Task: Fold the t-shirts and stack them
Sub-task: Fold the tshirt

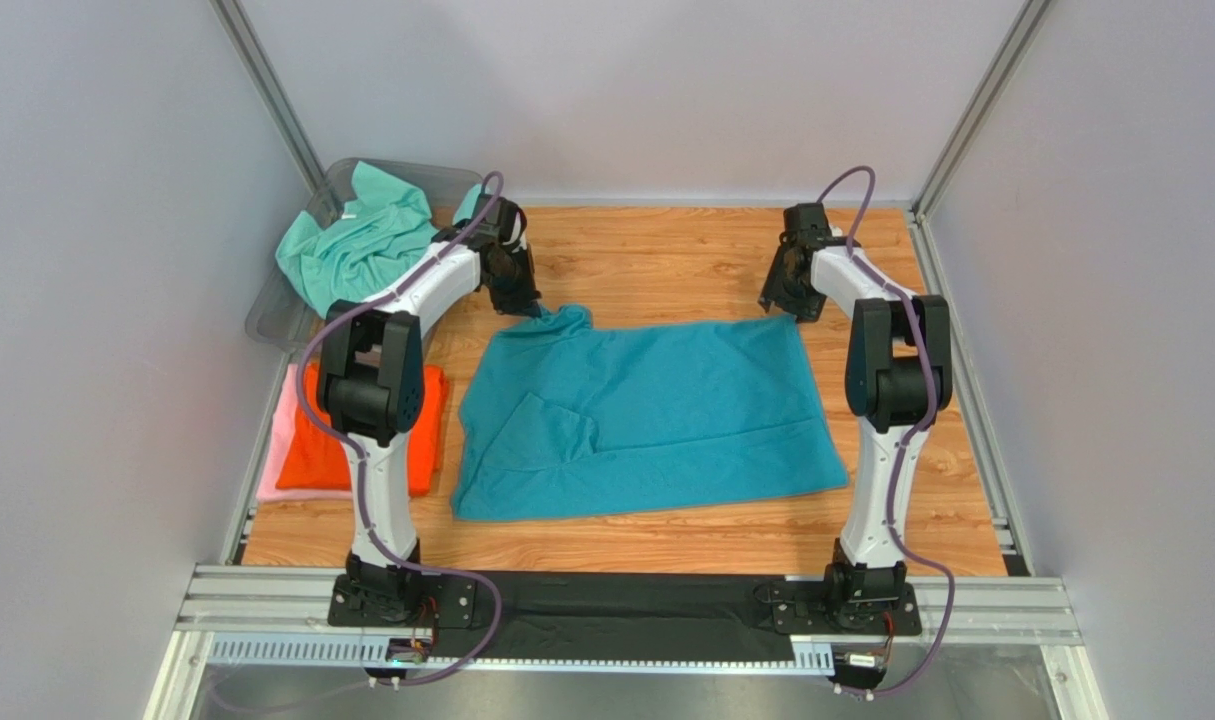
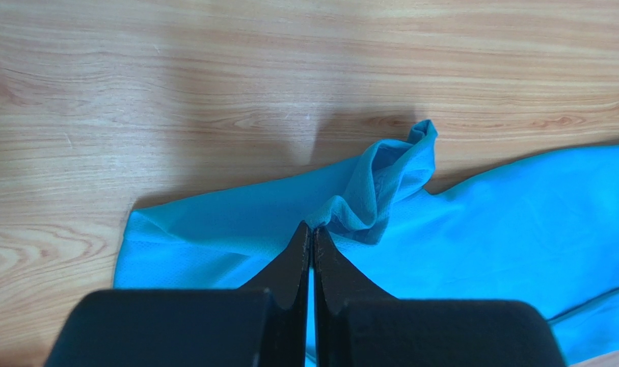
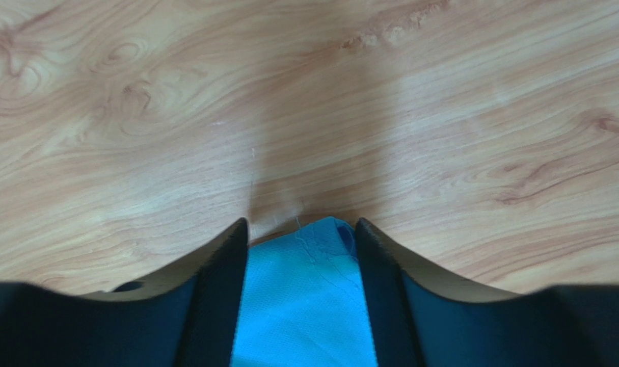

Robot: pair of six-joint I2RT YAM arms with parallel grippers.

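A teal-blue t-shirt (image 1: 651, 413) lies spread on the wooden table, with one sleeve folded over at its left. My left gripper (image 1: 529, 305) is shut on the shirt's far-left corner. In the left wrist view its tips (image 2: 312, 228) pinch a puckered fold of the cloth (image 2: 385, 180). My right gripper (image 1: 788, 300) is at the far-right corner and is open. In the right wrist view (image 3: 301, 233) the shirt corner (image 3: 305, 290) lies between the spread fingers (image 3: 220, 267). No white shirt shows.
A clear grey bin (image 1: 286, 308) at the far left holds a crumpled mint-green t-shirt (image 1: 355, 240). A folded orange t-shirt (image 1: 325, 447) lies on a pale pink one (image 1: 278, 465) by the left arm. Metal frame rails border the table.
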